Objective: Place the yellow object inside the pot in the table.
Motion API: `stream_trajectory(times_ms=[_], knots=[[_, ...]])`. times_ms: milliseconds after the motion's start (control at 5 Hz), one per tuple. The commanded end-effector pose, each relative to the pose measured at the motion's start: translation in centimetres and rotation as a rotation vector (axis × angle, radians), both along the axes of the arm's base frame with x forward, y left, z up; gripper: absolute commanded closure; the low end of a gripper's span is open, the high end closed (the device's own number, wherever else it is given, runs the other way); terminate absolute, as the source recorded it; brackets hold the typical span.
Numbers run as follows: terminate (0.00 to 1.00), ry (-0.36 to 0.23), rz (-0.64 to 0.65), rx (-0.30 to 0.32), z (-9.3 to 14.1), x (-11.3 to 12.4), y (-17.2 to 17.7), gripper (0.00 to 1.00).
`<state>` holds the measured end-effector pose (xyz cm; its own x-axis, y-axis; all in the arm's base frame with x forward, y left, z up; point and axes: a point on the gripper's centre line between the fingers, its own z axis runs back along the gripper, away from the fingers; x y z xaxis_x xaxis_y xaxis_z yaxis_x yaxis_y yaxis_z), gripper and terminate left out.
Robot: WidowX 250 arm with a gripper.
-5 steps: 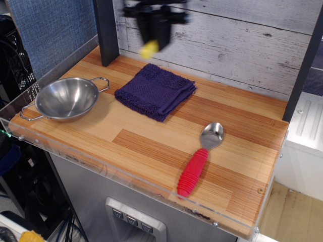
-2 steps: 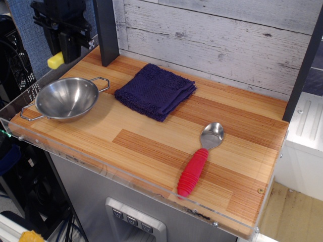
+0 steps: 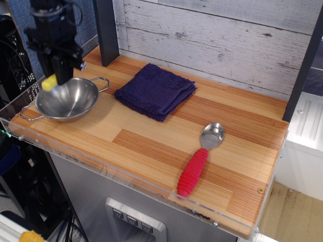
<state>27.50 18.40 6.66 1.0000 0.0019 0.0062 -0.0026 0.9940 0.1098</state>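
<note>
The black gripper [image 3: 56, 79] hung over the left end of the table [image 3: 151, 146], its jaws closed on the yellow object [image 3: 49, 82], which stuck out to the left of the fingers as a small bright-yellow block. The block sat above the far left rim of the pot [image 3: 66, 99], just over the bowl's edge; whether it touched the metal could not be told. The arm rose from there toward the top left corner, in front of the blue fabric panel [image 3: 35, 30].

The pot, a shallow shiny steel bowl with two thin wire loop handles, stood upright near the table's front left corner, one handle pointing toward the back right and the other toward the front left edge. Its hollow showed only reflections.

A folded dark purple cloth [image 3: 155, 91] lay flat just right of the pot, near the back edge, close to the pot's back handle but apart from it. A spoon with a ribbed red handle [image 3: 200, 159] lay well apart from both, toward the front right, its metal bowl pointing to the back and the handle end near the front edge. A clear acrylic rim [image 3: 126, 174] ran along the table's front and left edges. A dark upright post [image 3: 106, 31] stood at the back left corner, before the whitewashed plank wall [image 3: 217, 40].
</note>
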Motion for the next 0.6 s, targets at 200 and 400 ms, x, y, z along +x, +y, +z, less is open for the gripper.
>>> stream_trajectory(times_ms=[200, 400], knots=[[0.0, 0.023, 0.046, 0.012, 0.9, -1.1, 1.1, 0.0], [0.0, 0.013, 0.032, 0.027, 1.3, -1.2, 0.4, 0.0]])
